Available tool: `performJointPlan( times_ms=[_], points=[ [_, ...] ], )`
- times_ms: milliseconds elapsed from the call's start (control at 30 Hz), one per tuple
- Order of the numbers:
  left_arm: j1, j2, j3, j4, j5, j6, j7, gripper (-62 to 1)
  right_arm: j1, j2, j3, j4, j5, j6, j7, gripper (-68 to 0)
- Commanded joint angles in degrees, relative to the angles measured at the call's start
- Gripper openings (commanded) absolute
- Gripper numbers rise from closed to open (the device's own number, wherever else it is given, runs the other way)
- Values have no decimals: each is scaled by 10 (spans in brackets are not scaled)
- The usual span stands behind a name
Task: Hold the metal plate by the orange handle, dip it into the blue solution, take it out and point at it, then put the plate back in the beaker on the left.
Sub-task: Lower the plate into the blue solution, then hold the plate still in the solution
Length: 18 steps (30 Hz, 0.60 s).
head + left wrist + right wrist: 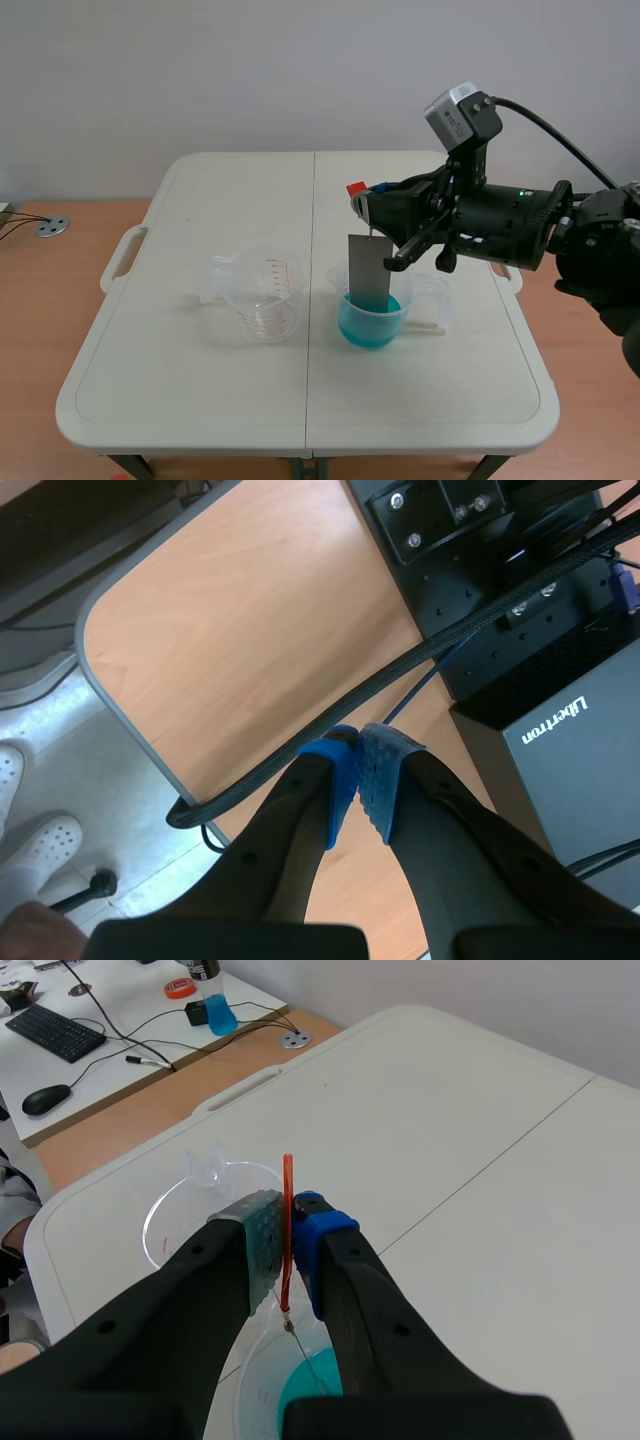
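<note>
The right gripper (288, 1232) is clamped on the orange handle (288, 1188). The metal plate (368, 268) hangs upright from it, its lower end inside the beaker (410, 312) of blue solution (368, 326), right of the worktop's (190, 385) centre seam. An empty beaker (262, 295) stands left of the seam. The left gripper (360, 770) is closed on nothing, off the worktop.

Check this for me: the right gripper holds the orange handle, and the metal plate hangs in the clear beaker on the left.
Wrong beaker. The right gripper does hold the orange handle, but the metal plate hangs in the beaker of blue solution, to the right of the clear beaker. The scene view shows it.
</note>
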Motion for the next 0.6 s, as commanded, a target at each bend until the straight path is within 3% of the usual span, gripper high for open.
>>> performJointPlan(
  times_ms=[0, 567],
  points=[
    [8, 3, 3, 9, -3, -3, -5, -585, 7, 3, 0, 6, 3, 5, 8, -664],
    [8, 3, 11, 5, -3, -3, -5, -585, 7, 3, 0, 6, -9, 5, 8, -664]
  ],
)
